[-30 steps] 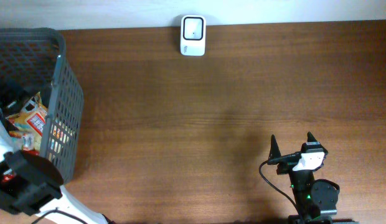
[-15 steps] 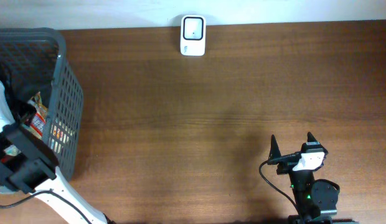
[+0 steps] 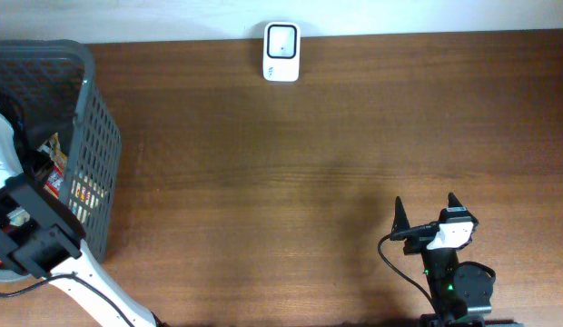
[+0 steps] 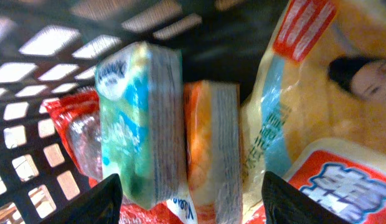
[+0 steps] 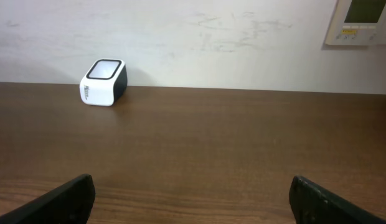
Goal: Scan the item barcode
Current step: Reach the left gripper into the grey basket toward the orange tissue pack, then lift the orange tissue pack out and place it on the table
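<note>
In the left wrist view my left gripper is down inside the grey basket. Its jaws are open and stand either side of two upright packs: a green and white tissue pack and an orange pack. Neither finger touches them. A yellow snack bag lies to the right and a red packet to the left. The white barcode scanner stands at the table's far edge, and is also in the right wrist view as the scanner. My right gripper is open and empty near the front.
The basket's mesh wall closes in the left side of the packs. Overhead, the left arm covers most of the basket's contents. A pale wall rises behind the scanner. Brown table lies between basket and right arm.
The left arm has moved further into the basket and its jaws have narrowed round the upright packs. The right arm has not moved.
</note>
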{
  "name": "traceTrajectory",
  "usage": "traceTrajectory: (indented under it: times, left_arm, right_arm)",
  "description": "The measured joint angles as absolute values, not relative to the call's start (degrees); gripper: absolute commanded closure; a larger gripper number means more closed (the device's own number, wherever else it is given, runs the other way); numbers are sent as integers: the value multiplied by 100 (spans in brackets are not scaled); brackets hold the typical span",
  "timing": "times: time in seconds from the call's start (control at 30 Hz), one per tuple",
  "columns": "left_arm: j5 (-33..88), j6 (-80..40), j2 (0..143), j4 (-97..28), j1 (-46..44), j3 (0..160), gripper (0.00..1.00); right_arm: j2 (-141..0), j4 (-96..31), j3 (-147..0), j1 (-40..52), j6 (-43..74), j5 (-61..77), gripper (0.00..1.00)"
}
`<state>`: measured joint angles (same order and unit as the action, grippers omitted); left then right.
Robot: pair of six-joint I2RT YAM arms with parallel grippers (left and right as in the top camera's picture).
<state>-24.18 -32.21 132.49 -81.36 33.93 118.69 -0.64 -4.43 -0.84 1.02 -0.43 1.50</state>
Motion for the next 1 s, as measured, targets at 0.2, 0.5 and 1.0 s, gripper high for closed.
traceTrajectory:
  times: [0.2,0.5,1.0]
  left_arm:
    - [-2377,-3240,13249,-8621,3393,11878,100]
    - [-1382,-2926,13255,-9642,3387,14003,44]
    - [-1826,-2958,13255,-8023,3389,11817,48]
  right_arm:
    - [-64,-443,-84,102,-40,148,1]
    - [-64,-443,-84,102,-40,150,1]
    - [-62,-443,-84,102,-43,148,2]
